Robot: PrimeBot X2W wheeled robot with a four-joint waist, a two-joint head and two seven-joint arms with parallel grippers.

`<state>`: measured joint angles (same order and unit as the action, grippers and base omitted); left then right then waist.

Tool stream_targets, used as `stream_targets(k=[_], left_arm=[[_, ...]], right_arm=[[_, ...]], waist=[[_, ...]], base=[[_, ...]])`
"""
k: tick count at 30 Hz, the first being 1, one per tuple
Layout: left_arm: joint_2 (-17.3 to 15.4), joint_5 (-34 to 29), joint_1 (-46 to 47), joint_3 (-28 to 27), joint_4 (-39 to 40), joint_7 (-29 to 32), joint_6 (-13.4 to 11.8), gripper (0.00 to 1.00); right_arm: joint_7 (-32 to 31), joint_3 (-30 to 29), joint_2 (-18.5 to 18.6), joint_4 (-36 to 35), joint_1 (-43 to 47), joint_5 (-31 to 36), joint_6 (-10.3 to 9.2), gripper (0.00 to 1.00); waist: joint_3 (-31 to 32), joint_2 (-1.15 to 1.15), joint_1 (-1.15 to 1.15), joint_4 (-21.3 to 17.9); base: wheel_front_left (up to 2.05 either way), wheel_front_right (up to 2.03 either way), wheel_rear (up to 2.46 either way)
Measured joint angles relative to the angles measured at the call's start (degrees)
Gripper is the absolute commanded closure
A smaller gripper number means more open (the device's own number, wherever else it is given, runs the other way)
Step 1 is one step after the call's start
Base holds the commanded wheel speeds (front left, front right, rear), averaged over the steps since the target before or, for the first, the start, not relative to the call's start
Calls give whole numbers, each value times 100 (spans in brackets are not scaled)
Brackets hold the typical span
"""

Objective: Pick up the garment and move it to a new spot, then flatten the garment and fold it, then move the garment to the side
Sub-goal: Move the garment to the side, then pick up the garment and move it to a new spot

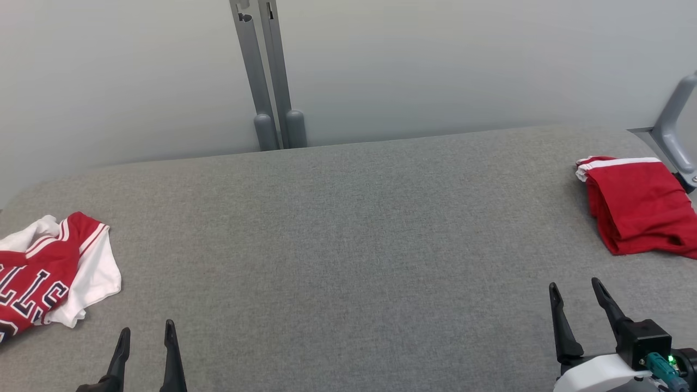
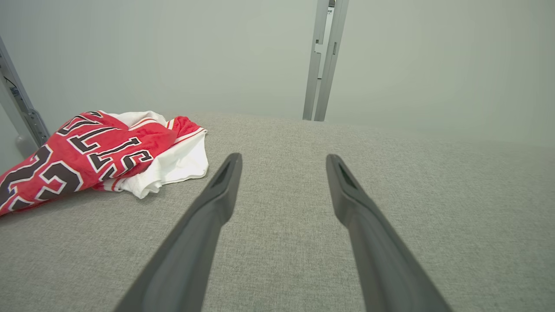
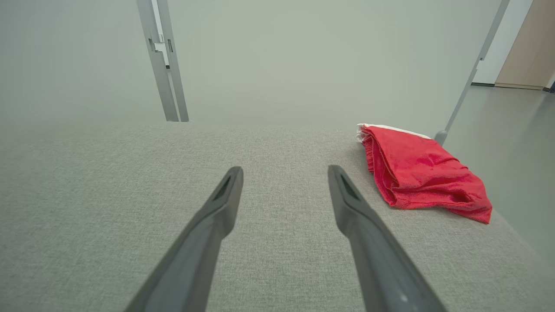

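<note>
Grey woven fabric covers the desk (image 1: pixel 348 228). A crumpled red-and-white jersey (image 1: pixel 49 272) lies at its left edge, just beyond the left fingers (image 1: pixel 172 354), which are spread apart and empty. The right fingers (image 1: pixel 561 326) are likewise released, near a folded red garment (image 1: pixel 640 212) at the right edge.

matt grey woven cloth table (image 1: pixel 348 228), soft red cloth jersey (image 1: pixel 49 272), smooth metal posts (image 1: pixel 269 81)
</note>
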<state>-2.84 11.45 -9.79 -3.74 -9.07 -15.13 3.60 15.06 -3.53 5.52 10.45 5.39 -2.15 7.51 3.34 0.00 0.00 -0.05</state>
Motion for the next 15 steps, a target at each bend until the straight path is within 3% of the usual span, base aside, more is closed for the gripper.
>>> stream_targets(k=[15], left_arm=[[0,10,69,44,-32,0,14,0]], right_arm=[[0,197,-63,18,-48,-44,0,0]], waist=[[-120,0,0,113]], base=[[0,0,0]])
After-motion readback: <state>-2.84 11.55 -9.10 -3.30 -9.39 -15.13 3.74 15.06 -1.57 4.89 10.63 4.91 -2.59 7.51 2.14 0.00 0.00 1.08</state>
